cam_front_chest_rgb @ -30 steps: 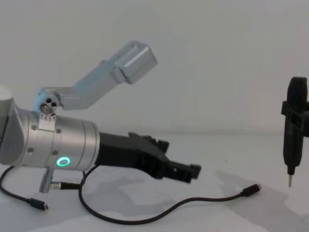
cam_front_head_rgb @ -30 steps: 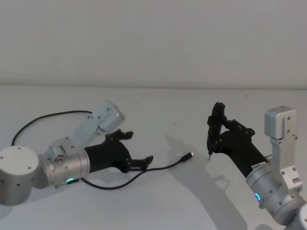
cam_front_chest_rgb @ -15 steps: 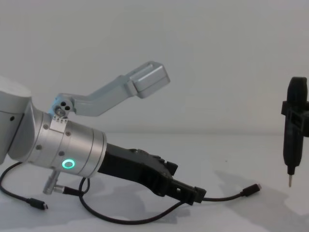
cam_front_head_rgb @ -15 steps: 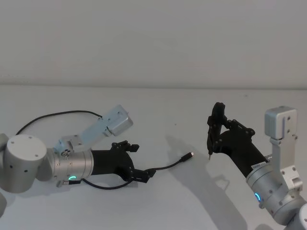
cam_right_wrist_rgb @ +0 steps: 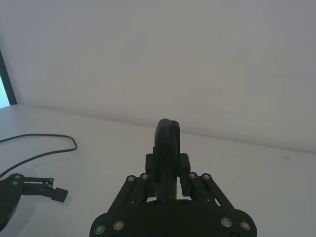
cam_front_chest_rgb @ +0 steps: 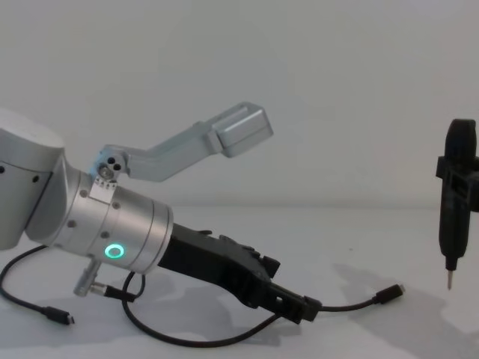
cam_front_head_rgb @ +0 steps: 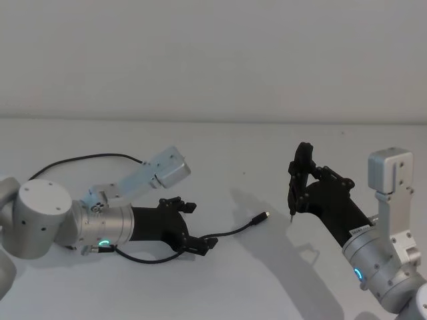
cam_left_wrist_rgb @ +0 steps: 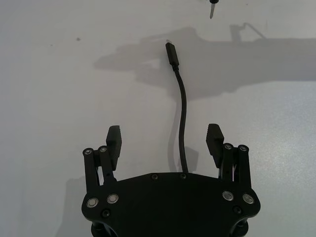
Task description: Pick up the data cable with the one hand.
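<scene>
— Left claw [cam_left_wrist_rgb: 164,140]: what did we note?
— Fingers [cam_left_wrist_rgb: 113,141] spread wide; cable [cam_left_wrist_rgb: 181,106] ran between them, clear of both, plug [cam_left_wrist_rgb: 171,52] past the tips. Right claw [cam_front_head_rgb: 301,181], well apart, clamped a pen [cam_front_head_rgb: 293,202].

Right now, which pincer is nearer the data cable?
Left. The left pincer sits open astride the data cable; the right pincer hangs apart beyond its plug end, shut on a pen-like tool.
</scene>
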Motion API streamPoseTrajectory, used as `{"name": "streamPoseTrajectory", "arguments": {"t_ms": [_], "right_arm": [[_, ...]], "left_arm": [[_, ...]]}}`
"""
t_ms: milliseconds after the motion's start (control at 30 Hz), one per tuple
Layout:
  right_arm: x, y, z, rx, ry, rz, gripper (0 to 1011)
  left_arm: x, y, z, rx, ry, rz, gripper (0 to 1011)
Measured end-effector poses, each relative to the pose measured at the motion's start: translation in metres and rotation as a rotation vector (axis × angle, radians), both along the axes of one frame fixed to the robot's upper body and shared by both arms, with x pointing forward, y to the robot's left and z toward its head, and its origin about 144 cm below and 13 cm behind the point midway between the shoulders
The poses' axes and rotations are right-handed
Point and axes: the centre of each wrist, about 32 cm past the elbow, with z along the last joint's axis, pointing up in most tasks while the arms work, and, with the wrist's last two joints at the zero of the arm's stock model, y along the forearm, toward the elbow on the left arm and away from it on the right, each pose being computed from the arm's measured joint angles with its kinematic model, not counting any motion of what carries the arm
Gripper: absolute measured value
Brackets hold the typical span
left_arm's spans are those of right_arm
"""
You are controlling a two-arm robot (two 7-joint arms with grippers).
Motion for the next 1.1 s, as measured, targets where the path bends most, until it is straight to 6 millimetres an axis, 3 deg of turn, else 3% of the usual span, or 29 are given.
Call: {"name": "streamPoseTrajectory", "arguments": {"t_ms": [1100], "right_arm": [[0.0, 0.0, 0.0, 0.0, 0.0, 0.0, 274]], "left_arm": [[0.0044, -0.0049, -0.0068, 0.033, 0.015, 0.009, 999]]}}
